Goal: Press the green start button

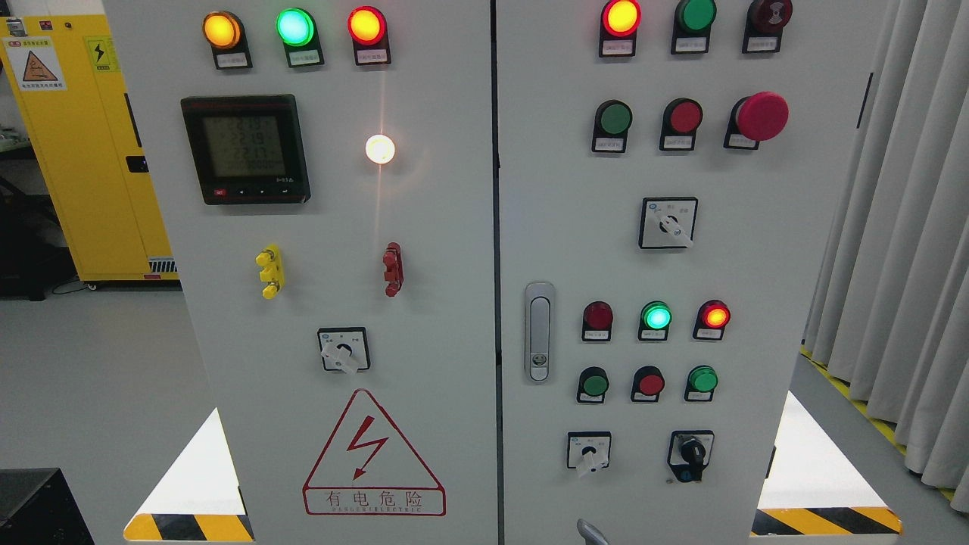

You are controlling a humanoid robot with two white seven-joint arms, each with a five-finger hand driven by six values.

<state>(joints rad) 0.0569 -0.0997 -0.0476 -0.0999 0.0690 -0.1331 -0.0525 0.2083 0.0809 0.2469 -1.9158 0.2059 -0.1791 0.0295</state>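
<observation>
On the right cabinet door, one green button sits at 9 o'clock from a red button; two more lie lower, and their labels are unreadable. A grey tip pokes in at 6 o'clock; whether it is a hand, open or closed, I cannot tell.

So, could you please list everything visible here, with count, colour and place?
Cabinet doors: two, pale grey, side by side.
Lit lamps: three, orange, green, red, left door top.
Meter: one, black, left door, upper.
White lamp: one, lit, right of meter.
Terminals: two, yellow and red, left door middle.
Rotary switches: four, three white-knobbed, one black-knobbed, both doors.
Warning triangle: one, red, left door bottom.
Right-door lamps and buttons: twelve, red or green, four rows.
Door handle: one, silver, right door.
Yellow cabinet: one, far left.
Curtain: one, grey, right.
Grey tip: one, bottom edge, possibly a robot hand.
</observation>
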